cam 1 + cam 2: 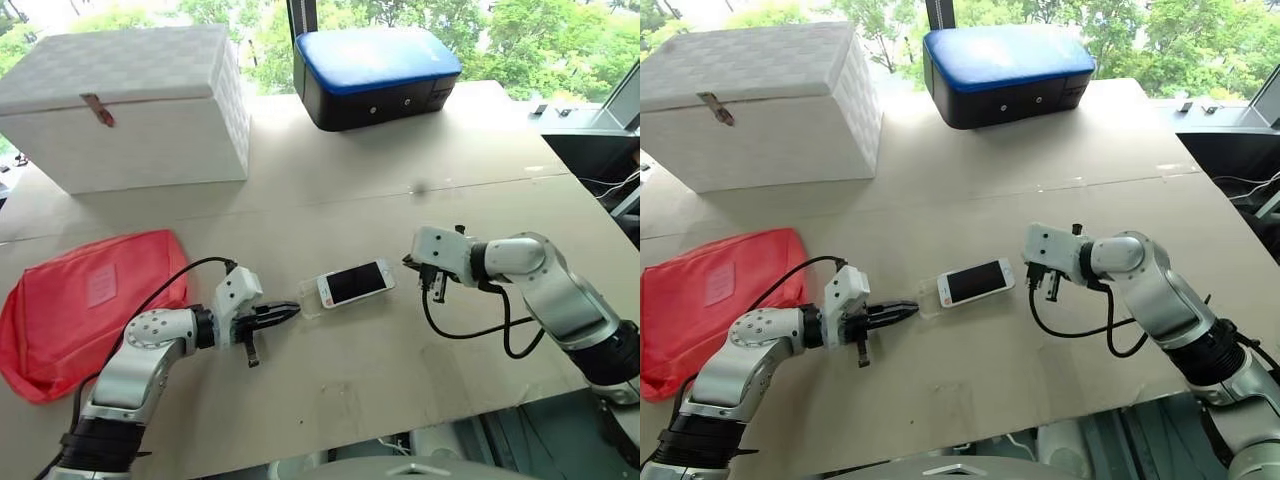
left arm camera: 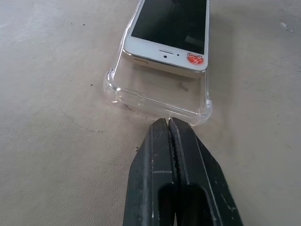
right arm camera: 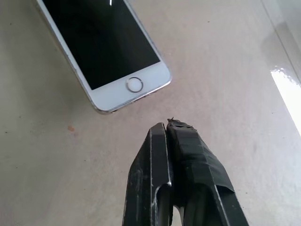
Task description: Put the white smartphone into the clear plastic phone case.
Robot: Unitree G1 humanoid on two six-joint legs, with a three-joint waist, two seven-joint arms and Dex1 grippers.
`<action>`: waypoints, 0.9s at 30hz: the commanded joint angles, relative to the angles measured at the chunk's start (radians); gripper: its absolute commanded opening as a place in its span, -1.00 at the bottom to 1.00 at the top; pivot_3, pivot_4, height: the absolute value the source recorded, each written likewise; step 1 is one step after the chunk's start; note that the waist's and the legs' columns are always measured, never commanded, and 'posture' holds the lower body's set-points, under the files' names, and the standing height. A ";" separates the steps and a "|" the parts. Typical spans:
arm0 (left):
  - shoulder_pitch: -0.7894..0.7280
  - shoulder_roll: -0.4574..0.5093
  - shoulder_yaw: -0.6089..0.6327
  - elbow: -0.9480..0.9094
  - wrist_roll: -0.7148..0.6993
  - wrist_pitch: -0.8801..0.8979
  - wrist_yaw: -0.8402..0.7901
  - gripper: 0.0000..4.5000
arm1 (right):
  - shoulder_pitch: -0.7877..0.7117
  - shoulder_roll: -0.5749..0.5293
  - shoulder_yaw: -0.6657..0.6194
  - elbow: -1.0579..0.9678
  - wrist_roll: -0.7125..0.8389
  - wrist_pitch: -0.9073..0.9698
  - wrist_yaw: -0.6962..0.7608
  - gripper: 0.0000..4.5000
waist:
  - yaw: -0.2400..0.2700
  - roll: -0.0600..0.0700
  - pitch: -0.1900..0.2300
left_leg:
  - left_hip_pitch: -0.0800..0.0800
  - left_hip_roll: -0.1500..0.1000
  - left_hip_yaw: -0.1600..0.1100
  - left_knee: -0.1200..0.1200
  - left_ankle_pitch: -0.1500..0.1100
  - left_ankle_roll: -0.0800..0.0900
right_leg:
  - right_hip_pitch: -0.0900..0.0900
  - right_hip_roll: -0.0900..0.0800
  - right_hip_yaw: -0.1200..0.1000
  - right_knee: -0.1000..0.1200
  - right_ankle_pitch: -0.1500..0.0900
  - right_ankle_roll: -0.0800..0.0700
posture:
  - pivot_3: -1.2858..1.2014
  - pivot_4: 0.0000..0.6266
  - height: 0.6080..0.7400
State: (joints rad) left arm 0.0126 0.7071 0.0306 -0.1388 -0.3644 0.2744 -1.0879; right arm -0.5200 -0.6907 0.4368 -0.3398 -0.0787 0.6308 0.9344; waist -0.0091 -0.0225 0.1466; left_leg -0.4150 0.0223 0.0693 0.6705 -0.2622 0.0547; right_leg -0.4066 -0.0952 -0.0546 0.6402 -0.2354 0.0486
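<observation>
Now white smartphone [image 1: 356, 283] between left pincer [image 1: 290, 311], right pincer [image 1: 408, 263]

Two head views, a stereo pair, look forward and down over the worktop [image 1: 400, 200] from above the near edge; both take in its whole width out to the white box [image 1: 130, 100] and the blue-topped case [image 1: 1005, 70] at the far side. The left wrist view looks close along the left gripper [image 2: 168, 123] at the clear plastic phone case [image 2: 157, 101]. The right wrist view looks close along the right gripper [image 3: 171, 126]. All four views share the white smartphone [image 1: 355, 283] at mid-worktop.
</observation>
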 commanded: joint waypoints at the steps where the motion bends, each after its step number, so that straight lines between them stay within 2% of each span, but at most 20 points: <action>1: 0.003 0.002 -0.009 -0.005 -0.005 -0.003 -0.008 -0.99 | -0.030 0.027 0.041 0.011 -0.026 -0.028 0.004 -1.00 | -0.001 0.000 0.000 | 0.000 0.000 0.000 0.000 0.000 0.000 | 0.000 0.000 0.000 0.000 0.000 0.000 | 0.03 -0.52 0.91; 7: 0.000 -0.001 -0.016 0.006 0.002 -0.008 -0.011 -0.99 | -0.076 0.086 0.104 0.039 -0.033 -0.055 0.036 -1.00 | -0.001 0.000 0.000 | 0.000 0.000 0.000 0.000 0.000 0.000 | 0.000 0.000 0.000 0.000 0.000 0.000 | 0.03 -0.52 0.91; 13: 0.004 0.000 -0.016 -0.018 -0.001 0.006 -0.004 -0.99 | -0.104 0.141 0.113 0.054 -0.018 -0.058 0.061 -1.00 | -0.001 0.000 0.000 | 0.000 0.000 0.000 0.000 0.000 0.000 | 0.000 0.000 0.000 0.000 0.000 0.000 | 0.03 -0.52 0.91; 22: 0.015 0.009 0.001 -0.056 -0.020 0.039 0.000 -0.99 | -0.094 0.135 0.101 0.068 -0.040 -0.081 0.052 -1.00 | -0.003 0.000 0.000 | 0.000 0.000 0.000 0.000 0.000 0.000 | 0.000 0.000 0.000 0.000 0.000 0.000 | 0.03 -0.52 0.91; 27: 0.009 0.012 0.005 -0.079 -0.029 0.071 0.009 -0.99 | -0.086 0.118 0.047 0.111 -0.058 -0.107 0.000 -1.00 | -0.001 0.000 0.000 | 0.000 0.000 0.000 0.000 0.000 0.000 | 0.000 0.000 0.000 0.000 0.000 0.000 | 0.03 -0.52 0.91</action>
State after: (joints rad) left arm 0.0187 0.7107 0.0304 -0.1805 -0.3770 0.3388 -1.0832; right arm -0.6044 -0.5638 0.5370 -0.2132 -0.1411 0.5402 0.9468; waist -0.0100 -0.0229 0.1465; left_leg -0.4151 0.0223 0.0696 0.6708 -0.2621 0.0546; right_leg -0.4067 -0.0948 -0.0545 0.6405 -0.2354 0.0486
